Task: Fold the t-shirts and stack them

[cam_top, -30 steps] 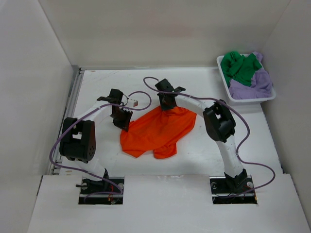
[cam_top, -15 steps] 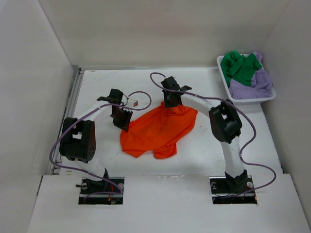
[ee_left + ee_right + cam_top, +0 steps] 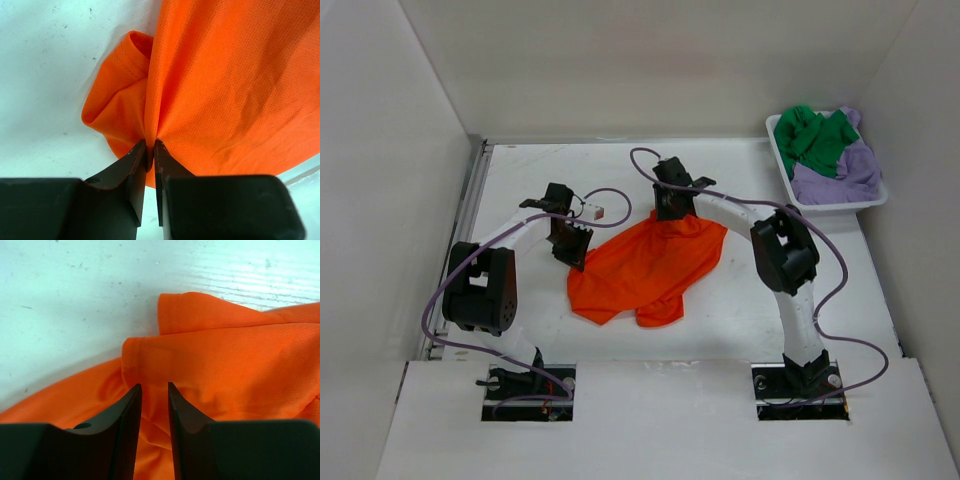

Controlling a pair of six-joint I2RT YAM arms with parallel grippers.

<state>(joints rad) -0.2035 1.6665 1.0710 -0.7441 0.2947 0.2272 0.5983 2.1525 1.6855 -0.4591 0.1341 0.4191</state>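
Observation:
The bright orange t-shirt lies crumpled in the middle of the table. My left gripper is at its left edge, shut on a pinched fold of orange cloth, and the jaws meet on the fabric. My right gripper is at the shirt's far edge. Its jaws stand apart over a hemmed fold, with cloth showing loose in the gap. The green t-shirt and the lavender t-shirt sit bunched in the basket.
The white lattice basket stands at the back right corner against the wall. White walls close in the table on the left, back and right. Purple cables loop off both arms above the table.
My right gripper has shifted slightly back and right along the shirt's far edge, and its jaws have widened. The left gripper has kept still, still pinching the cloth.

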